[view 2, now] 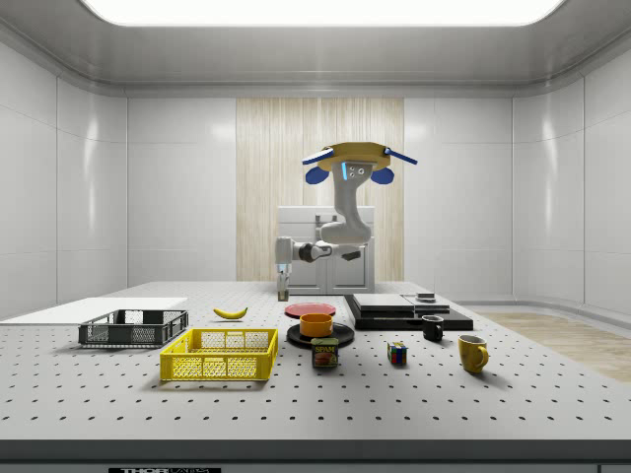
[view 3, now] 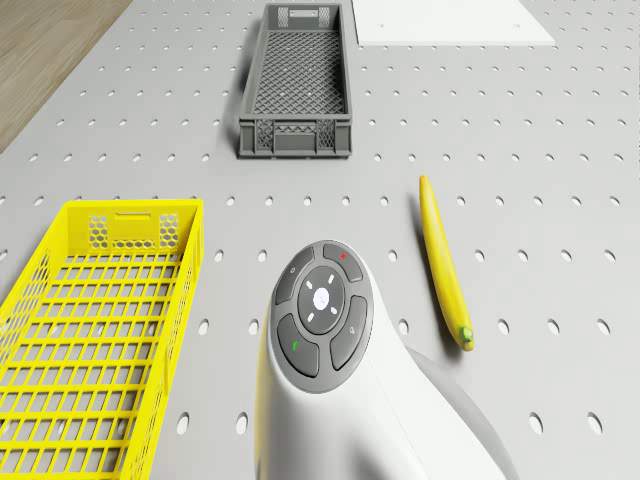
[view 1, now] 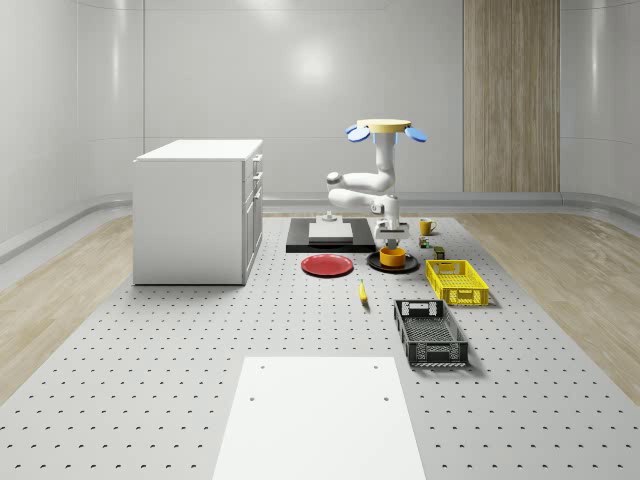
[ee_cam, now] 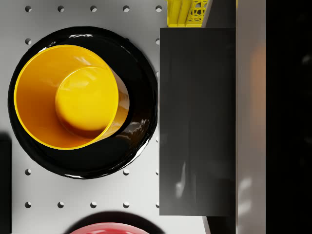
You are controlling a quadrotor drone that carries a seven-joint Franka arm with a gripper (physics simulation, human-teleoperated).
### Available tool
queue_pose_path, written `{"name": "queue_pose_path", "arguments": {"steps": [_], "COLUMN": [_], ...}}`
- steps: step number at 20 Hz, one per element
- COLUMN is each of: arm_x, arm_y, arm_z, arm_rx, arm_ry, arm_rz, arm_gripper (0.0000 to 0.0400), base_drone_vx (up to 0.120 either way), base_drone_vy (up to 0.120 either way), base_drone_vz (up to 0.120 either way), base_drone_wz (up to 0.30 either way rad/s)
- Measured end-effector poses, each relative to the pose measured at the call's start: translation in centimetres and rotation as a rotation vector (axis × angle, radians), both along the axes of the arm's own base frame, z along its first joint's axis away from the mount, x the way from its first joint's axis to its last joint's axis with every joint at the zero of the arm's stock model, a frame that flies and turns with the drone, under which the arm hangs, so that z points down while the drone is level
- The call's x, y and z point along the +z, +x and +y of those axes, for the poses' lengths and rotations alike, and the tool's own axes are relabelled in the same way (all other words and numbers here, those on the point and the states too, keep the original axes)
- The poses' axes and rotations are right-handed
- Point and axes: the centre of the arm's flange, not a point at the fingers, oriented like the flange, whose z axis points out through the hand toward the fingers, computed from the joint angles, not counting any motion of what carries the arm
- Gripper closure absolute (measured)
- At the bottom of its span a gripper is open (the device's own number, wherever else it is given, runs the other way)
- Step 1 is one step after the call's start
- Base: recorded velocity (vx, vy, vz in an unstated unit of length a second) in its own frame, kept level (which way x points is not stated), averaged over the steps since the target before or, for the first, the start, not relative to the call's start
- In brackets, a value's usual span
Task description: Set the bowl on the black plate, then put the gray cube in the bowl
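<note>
Both fingers (ee_cam: pixel 195 122) (holding the gray cube) hang to one side of the bowl (ee_cam: pixel 73 97).

red plate (view 1: pixel 327 265) | banana (view 3: pixel 444 262) | yellow crate (view 1: pixel 457 282) | gray crate (view 1: pixel 430 333) | white cabinet (view 1: pixel 198 210)

One orange bowl (view 2: pixel 316 324). Two plates: one black plate (view 1: pixel 392 264), one red plate (view 1: pixel 327 265). Two crates: one yellow crate (view 1: pixel 457 282), one dark gray crate (view 1: pixel 430 333). Two mugs: one yellow mug (view 2: pixel 472 353), one black mug (view 2: pixel 432 328). One banana (view 3: pixel 444 262). One can (view 2: pixel 325 353). One colored cube (view 2: pixel 396 353). One white cabinet (view 1: pixel 198 211).
</note>
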Motion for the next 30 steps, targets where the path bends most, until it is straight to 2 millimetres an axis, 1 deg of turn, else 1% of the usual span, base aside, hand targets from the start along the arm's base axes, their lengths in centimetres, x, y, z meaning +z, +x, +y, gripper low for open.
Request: {"name": "queue_pose_path", "arguments": {"steps": [5,11,15,20,25,26,30], "arm_x": [0.0,0.0,0.0,0.0,0.0,0.0,0.68], "arm_y": [0.0,0.0,0.0,0.0,0.0,0.0,0.0], "arm_z": [0.0,0.0,0.0,0.0,0.0,0.0,0.0], "arm_rx": [0.0,0.0,0.0,0.0,0.0,0.0,0.0], "arm_ry": [0.0,0.0,0.0,0.0,0.0,0.0,0.0], "arm_rz": [0.0,0.0,0.0,0.0,0.0,0.0,0.0], "arm_gripper": [0.015,0.015,0.015,0.015,0.015,0.015,0.015], "base_drone_vx": [-0.12,-0.12,-0.12,-0.12,-0.12,-0.12,0.0], "base_drone_vy": [0.0,0.0,0.1,0.0,0.0,0.0,0.0], "base_drone_vz": [-0.12,-0.007,0.0,0.0,-0.112,0.0,0.0], "base_drone_wz": [0.0,0.0,0.0,0.0,0.0,0.0,0.0]}}
